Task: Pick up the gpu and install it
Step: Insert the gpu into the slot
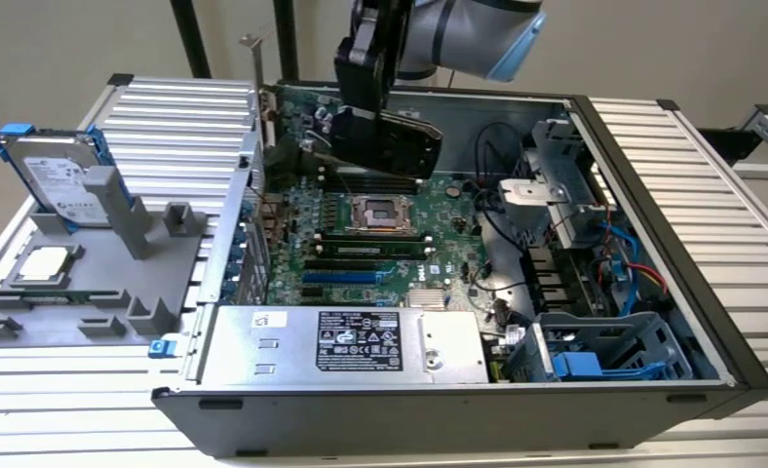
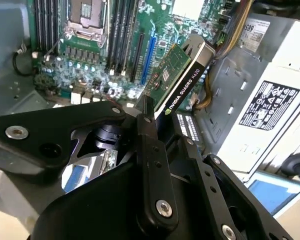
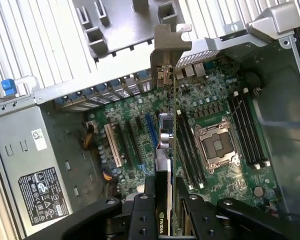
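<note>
My gripper is shut on the gpu and holds it in the air above the motherboard inside the open computer case. The card hangs tilted, its black cooler facing the exterior camera. In the second wrist view the gpu shows its green board and black edge beyond the fingers. In the first wrist view the gpu is edge-on, its silver end bracket toward the case's rear wall, above the expansion slots beside the blue slot. My gripper clamps its near end.
A power supply fills the case's near end, with a drive cage on the exterior view's right. The CPU socket and memory sticks lie under the card. A grey holder outside carries a hard drive.
</note>
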You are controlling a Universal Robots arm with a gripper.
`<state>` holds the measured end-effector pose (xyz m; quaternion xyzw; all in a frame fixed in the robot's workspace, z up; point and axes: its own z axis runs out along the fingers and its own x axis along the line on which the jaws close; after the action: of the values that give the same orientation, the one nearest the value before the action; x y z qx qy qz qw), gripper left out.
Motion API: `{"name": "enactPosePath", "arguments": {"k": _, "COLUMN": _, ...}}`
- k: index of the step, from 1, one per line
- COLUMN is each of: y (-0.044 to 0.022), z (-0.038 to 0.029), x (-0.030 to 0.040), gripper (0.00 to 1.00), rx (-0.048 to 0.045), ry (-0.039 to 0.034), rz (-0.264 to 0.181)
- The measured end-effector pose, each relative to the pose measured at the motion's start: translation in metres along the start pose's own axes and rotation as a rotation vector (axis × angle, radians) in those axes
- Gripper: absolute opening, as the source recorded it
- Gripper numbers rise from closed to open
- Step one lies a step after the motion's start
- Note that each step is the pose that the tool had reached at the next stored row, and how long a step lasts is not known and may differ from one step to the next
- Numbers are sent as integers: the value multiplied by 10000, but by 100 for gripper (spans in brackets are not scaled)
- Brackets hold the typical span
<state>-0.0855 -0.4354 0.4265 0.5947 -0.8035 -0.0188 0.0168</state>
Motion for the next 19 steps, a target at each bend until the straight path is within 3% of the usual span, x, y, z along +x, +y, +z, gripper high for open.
{"name": "enactPosePath", "arguments": {"k": 15, "y": 0, "z": 0, "x": 0, "gripper": 0, "rx": 11, "ry": 121, "rz": -2428}}
{"name": "enactPosePath", "arguments": {"k": 19, "y": 0, "z": -1, "x": 0, "gripper": 0, "rx": 12, "ry": 133, "rz": -2668}}
